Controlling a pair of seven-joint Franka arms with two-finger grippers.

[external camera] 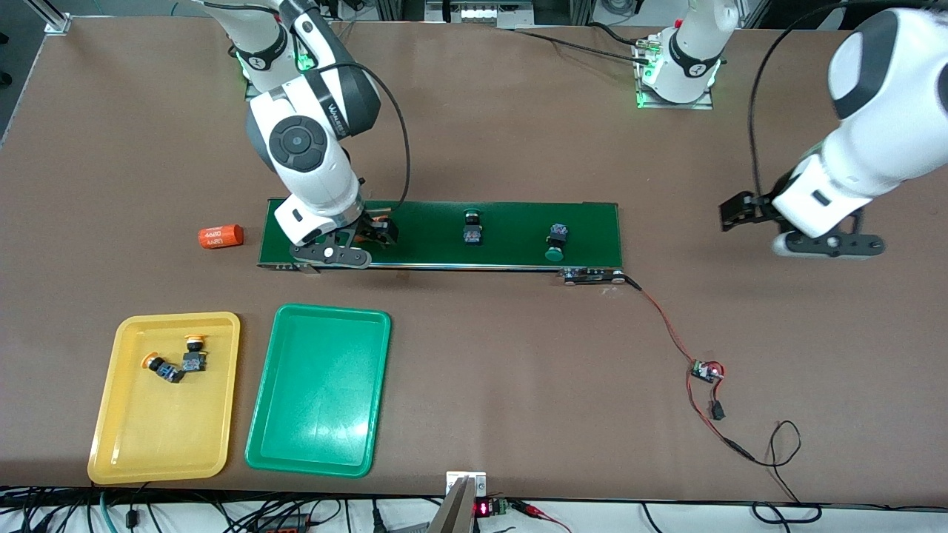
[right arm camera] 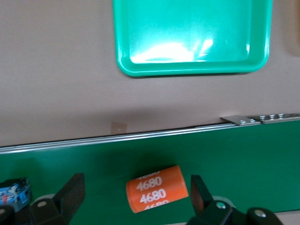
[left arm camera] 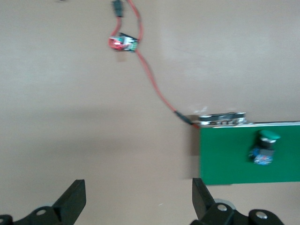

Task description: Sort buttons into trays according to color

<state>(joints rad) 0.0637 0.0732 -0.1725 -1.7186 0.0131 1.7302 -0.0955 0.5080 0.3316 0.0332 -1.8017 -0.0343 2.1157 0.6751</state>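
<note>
Two yellow-capped buttons [external camera: 194, 355] [external camera: 163, 368] lie in the yellow tray [external camera: 141, 444]. The green tray [external camera: 318, 429] beside it holds nothing; it also shows in the right wrist view [right arm camera: 192, 37]. A green-capped button [external camera: 556, 243] [left arm camera: 263, 147] lies on the dark green belt [external camera: 429, 237]. A second button [external camera: 472, 228] lies on the belt too; I cannot tell its cap colour. My right gripper [external camera: 374, 231] [right arm camera: 136, 197] is open well above the belt, over an orange "4680" cylinder [right arm camera: 157, 188]. My left gripper [external camera: 737, 213] [left arm camera: 139, 201] is open and empty above bare table.
Another orange "4680" cylinder [external camera: 221, 235] lies on the table off the belt's end toward the right arm's end. A small circuit board [external camera: 707, 371] [left arm camera: 123, 43] on red wires lies nearer the front camera than the belt, toward the left arm's end.
</note>
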